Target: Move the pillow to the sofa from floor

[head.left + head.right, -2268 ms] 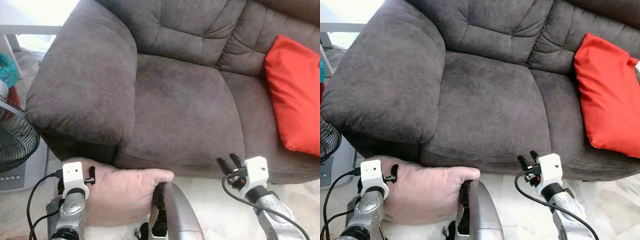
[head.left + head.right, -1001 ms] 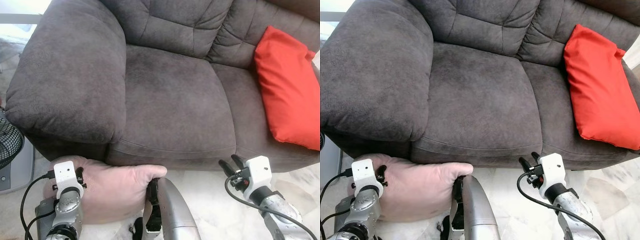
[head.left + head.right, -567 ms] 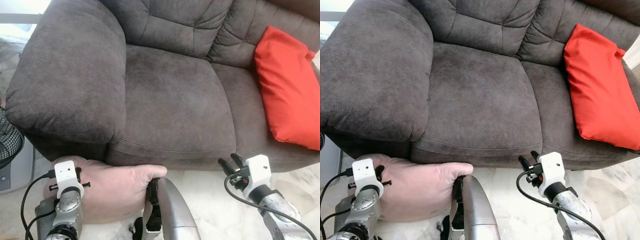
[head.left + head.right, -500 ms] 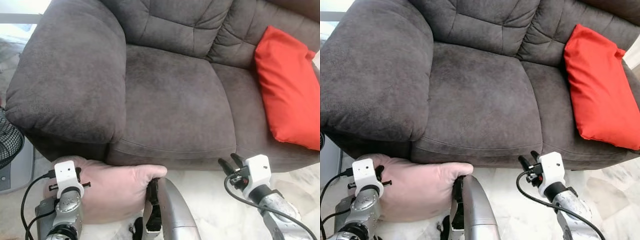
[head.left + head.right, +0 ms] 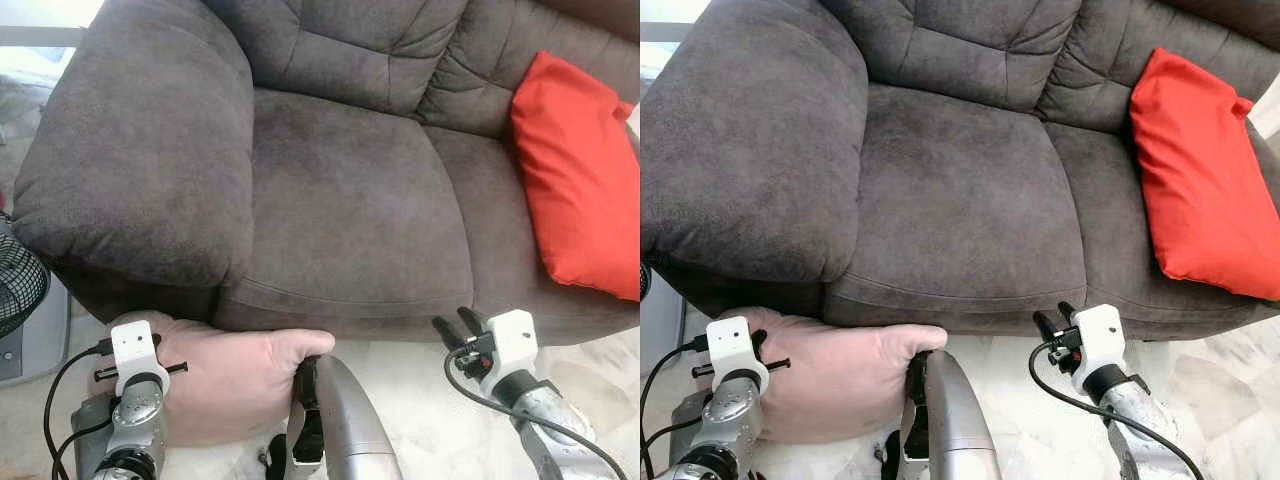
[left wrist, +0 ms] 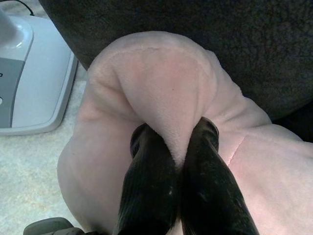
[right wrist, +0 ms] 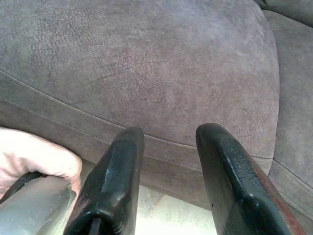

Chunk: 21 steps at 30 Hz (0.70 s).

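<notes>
The left end effector [image 6: 168, 161] pinches a fold of the pink pillow [image 5: 235, 375], which sits low before the sofa [image 5: 350, 200]. The right end effector [image 7: 168, 161] hangs open, empty. That thin pinch could slip, or the pillow snag on the seat edge.

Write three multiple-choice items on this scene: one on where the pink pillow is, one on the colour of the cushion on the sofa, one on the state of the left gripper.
1. Where is the pink pillow?
A. on the sofa seat
B. low in front of the sofa, below the seat edge
C. on the armrest

2. What colour is the cushion on the sofa?
A. red
B. blue
C. green

3. What is the left gripper doing?
A. hanging open
B. gripping the fan
C. pinching a fold of the pillow

Answers:
1. B, it sits beneath the seat front.
2. A, bright red against grey upholstery.
3. C, the left wrist view shows pink fabric squeezed between both fingers.
</notes>
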Tool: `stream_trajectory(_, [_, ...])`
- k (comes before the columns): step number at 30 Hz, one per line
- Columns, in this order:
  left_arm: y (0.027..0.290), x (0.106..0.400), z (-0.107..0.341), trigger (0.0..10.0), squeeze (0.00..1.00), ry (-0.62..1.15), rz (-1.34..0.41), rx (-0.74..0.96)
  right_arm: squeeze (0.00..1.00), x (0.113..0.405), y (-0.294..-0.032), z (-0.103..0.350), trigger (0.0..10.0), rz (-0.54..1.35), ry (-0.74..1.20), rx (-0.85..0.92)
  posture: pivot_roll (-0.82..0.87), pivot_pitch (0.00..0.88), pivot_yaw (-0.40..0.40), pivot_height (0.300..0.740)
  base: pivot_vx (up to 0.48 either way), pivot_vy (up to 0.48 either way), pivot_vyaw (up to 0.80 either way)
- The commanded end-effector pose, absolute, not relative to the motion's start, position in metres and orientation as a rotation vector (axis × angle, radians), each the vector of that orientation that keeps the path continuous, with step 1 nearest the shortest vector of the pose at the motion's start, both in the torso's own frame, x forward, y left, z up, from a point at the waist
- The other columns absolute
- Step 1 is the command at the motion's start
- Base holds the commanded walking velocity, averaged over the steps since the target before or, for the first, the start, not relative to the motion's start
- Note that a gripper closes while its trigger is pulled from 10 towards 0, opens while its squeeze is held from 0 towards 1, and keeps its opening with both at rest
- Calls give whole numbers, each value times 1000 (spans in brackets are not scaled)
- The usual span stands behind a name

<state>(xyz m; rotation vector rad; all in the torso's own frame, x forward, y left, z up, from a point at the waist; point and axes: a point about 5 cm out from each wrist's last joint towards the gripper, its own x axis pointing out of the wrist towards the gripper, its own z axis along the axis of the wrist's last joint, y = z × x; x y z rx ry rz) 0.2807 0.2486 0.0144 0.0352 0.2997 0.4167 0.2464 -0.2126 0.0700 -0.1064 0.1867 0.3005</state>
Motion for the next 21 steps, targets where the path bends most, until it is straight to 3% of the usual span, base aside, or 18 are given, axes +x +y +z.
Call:
stream_trajectory(1, [241,278,9,0,0,311,388,40,0,241,-221,64,10000,269,215,-109,-53,199,-370,514,0,0,0])
stream_trajectory(2, [240,278,9,5765,0,312,383,72,0,241,-220,63,10000,267,215,-107,-51,201,-366,514,0,0,0])
stream_trajectory(4, [239,278,9,5765,0,310,381,81,0,241,-220,63,10000,266,216,-105,-51,201,-366,514,0,0,0])
stream_trajectory(5, [236,278,9,10000,0,298,370,70,0,240,-219,63,10000,266,215,-104,-50,202,-363,514,0,0,0])
stream_trajectory(12, [223,276,8,10000,0,258,304,57,0,242,-215,61,10000,263,213,-95,-45,201,-350,514,0,0,0])
stream_trajectory(21, [219,279,11,10000,0,225,289,45,0,245,-211,58,10000,251,207,-81,-28,197,-328,514,-308,0,0])
